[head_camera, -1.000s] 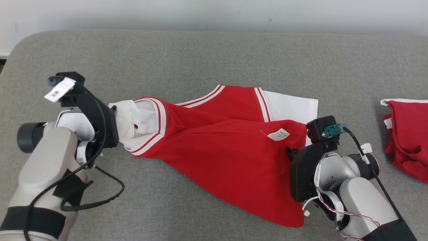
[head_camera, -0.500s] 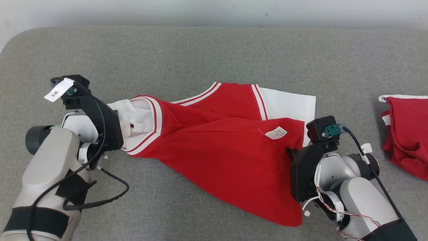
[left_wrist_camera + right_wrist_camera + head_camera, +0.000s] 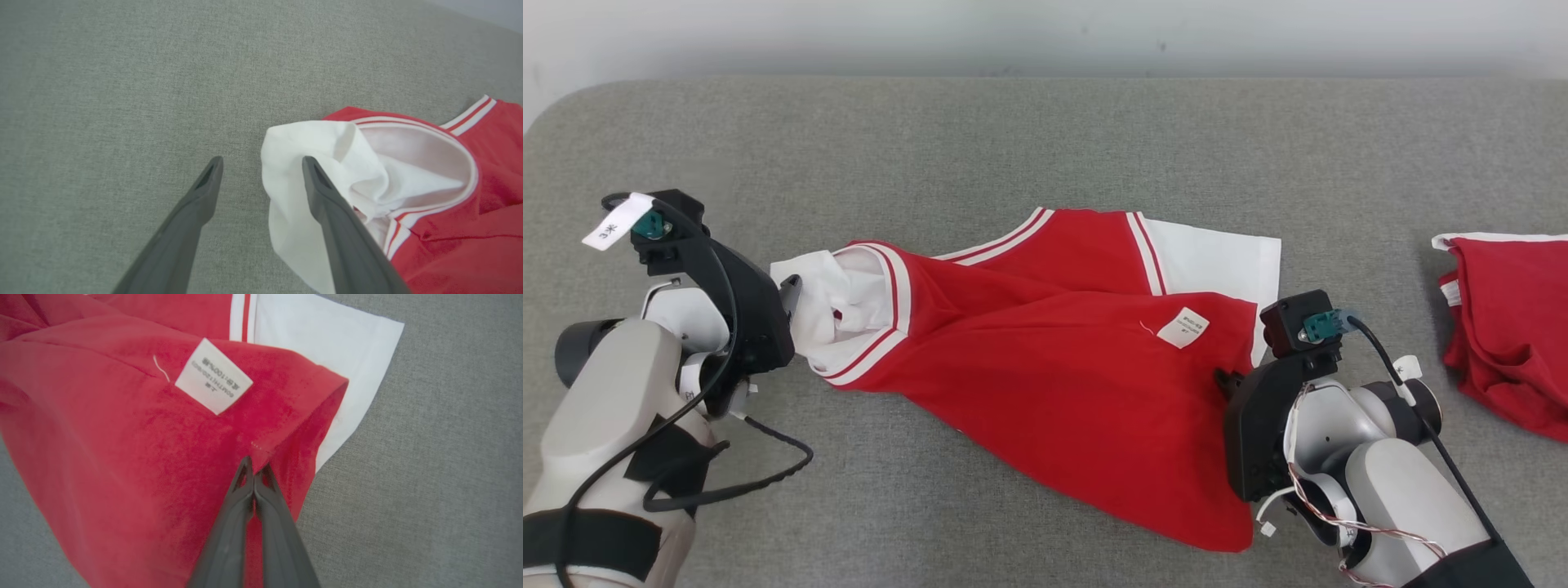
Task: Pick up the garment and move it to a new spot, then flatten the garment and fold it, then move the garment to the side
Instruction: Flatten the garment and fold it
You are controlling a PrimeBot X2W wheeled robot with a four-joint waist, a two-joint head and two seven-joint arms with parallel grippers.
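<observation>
Left gripper: still open, fingers wide, empty, beside garment (image 3: 1045,359)'s white sleeve (image 3: 310,139).
Right gripper (image 3: 254,465): pinched tight on garment's red hem (image 3: 322,404).
Garment: rumpled, middle of mat (image 3: 1045,139).
Meaning: flattening unfinished; regrip likely.

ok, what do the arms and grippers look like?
Pale grey rounded forearms with black tape bands. The left gripper and right gripper each have two long dark grey tapered fingers, a black mount, a teal connector. Left: white paper tag, looped black cable. Right: red-white twisted wires.
</observation>
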